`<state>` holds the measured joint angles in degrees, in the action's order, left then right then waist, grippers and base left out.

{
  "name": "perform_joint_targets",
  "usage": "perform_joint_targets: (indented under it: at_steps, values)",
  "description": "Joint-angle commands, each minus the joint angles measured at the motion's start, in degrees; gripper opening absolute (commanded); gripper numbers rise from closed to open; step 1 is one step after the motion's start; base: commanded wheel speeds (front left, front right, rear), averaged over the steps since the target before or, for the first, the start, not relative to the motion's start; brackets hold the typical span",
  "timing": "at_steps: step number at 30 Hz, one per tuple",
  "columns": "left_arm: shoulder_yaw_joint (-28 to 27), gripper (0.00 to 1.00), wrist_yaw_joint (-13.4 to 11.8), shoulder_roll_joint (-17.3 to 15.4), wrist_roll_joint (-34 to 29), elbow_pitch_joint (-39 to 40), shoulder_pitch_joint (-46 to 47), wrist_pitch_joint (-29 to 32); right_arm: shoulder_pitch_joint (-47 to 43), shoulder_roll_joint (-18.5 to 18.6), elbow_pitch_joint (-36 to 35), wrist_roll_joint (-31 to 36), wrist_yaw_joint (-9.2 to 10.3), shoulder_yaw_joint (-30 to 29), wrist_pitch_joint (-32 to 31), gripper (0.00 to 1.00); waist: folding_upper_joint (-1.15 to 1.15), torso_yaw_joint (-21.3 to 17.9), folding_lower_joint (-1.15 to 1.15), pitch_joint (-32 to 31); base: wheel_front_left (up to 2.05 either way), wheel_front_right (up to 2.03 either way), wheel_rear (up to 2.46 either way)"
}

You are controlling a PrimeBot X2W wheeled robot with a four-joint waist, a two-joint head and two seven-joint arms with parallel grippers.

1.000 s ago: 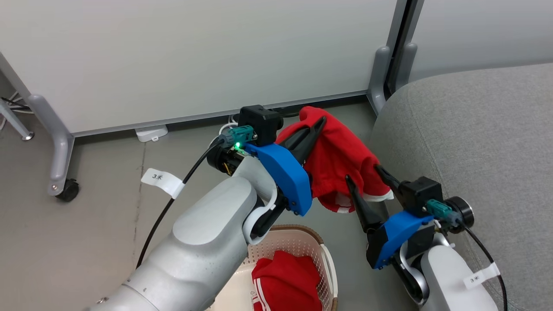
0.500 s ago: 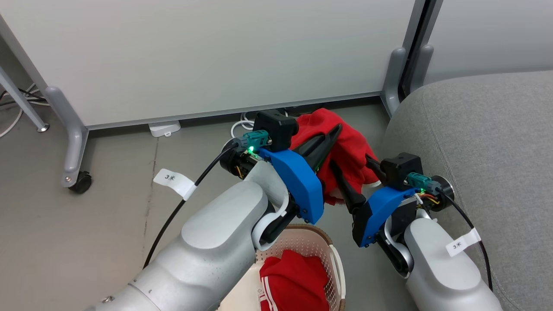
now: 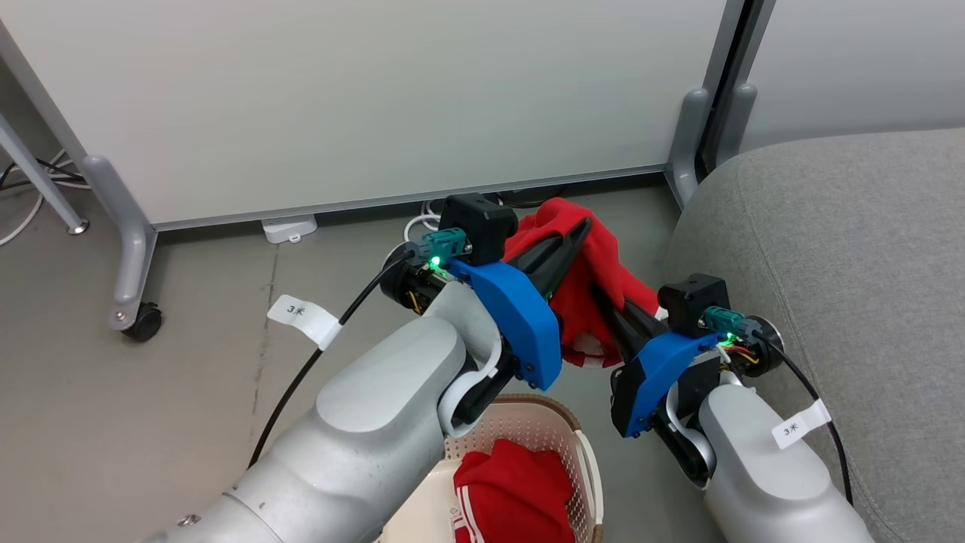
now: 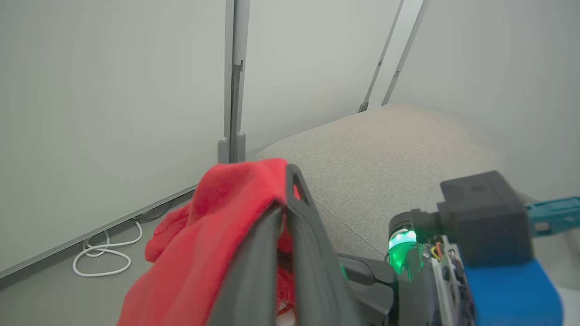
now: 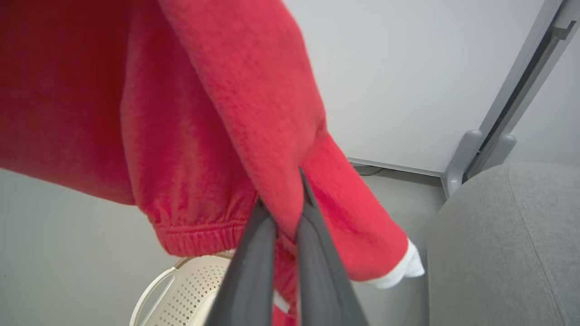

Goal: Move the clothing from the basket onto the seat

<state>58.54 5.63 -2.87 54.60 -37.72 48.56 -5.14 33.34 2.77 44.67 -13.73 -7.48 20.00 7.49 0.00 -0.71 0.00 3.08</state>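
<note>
Head view: your left gripper [image 3: 577, 230] and right gripper [image 3: 612, 315] both pinch one red garment [image 3: 603, 264] at 12 o'clock of the basket [image 3: 584, 460]. The seat [image 3: 829, 249] lies at 3 o'clock. Parting the arms could tear a grip loose, and the cuff [image 5: 405, 269] may snag. The second garment [image 3: 513, 490], in the basket, is cut off.

The left arm [image 3: 362, 437] reaches up from the near left and the right arm [image 3: 761, 460] from the near right. The left pincer [image 3: 582, 226] points far-right, fingers pressed together on the red garment [image 3: 603, 260]. Just beside it, the right pincer [image 3: 614, 313] points far-left, clamped on the same garment
</note>
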Motion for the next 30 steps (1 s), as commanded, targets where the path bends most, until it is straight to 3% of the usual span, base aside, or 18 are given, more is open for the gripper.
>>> perform_joint_targets:
  at_steps: [1,15,17,18,30]
  values:
    - [0.05,0.00,-0.08,-0.03,0.30,-0.11,1.34,-0.55,1.00,0.21,0.56,-0.45,-0.03,0.28,0.19,0.00,0.00,-0.09,0.00,-0.02,0.00,0.00,0.00]
    - [0.92,0.00,-0.17,-0.03,1.55,-1.21,1.09,-1.11,1.91,0.21,3.31,-2.17,-0.03,1.05,2.17,0.00,0.00,-0.90,0.00,-0.77,0.00,0.00,0.00]
    - [1.10,0.51,-0.14,-0.04,1.75,-1.24,0.98,-1.07,2.09,0.20,3.50,-2.35,-0.03,1.22,2.16,0.00,0.00,-0.98,0.00,-0.79,0.00,0.00,0.00]
    - [1.16,1.00,-0.12,-0.04,1.89,-1.25,0.90,-0.97,2.15,0.20,3.61,-2.39,-0.02,1.27,2.25,0.00,0.00,-1.00,0.00,-0.79,0.00,0.00,0.00]
    - [1.73,1.00,0.23,-1.47,2.58,-0.97,-2.42,-2.60,2.71,0.20,4.96,-1.73,-0.03,-0.20,3.43,0.00,0.00,-0.91,0.00,-1.12,0.00,0.00,0.00]
